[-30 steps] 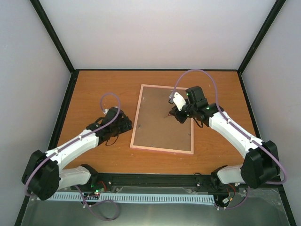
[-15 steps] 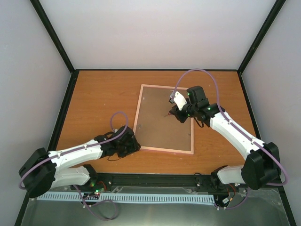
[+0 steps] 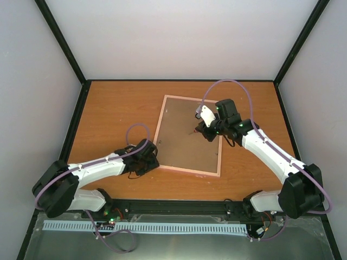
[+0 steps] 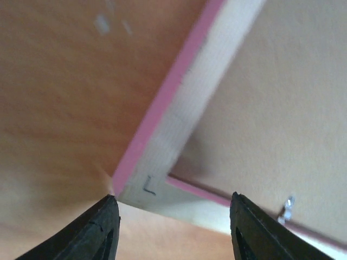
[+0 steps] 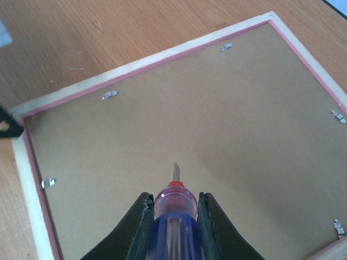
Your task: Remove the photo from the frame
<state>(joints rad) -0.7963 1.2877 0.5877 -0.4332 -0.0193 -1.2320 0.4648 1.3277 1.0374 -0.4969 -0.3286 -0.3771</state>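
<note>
The pink frame [image 3: 187, 169] lies face down on the table with its brown board back [image 3: 187, 135] up. The photo is hidden under the board. My left gripper [image 3: 150, 160] is open, low at the frame's near-left corner. In the left wrist view the corner [image 4: 157, 162] sits between the black fingers [image 4: 100, 230], just ahead of the tips. My right gripper [image 3: 203, 130] is shut on the purple-handled screwdriver [image 5: 174, 216]. It holds the blade tip [image 5: 175, 170] well above the board's middle-right part.
Small metal clips [image 5: 109, 95] hold the board along the frame's inner edge, with others on the far side [image 5: 226, 47] and right side [image 5: 338, 116]. The wooden table [image 3: 114, 108] is ringed by black enclosure posts and grey walls.
My left arm swung from the frame's left side down to its near-left corner. The frame's near side shifted slightly left. The right arm and screwdriver stayed still.
</note>
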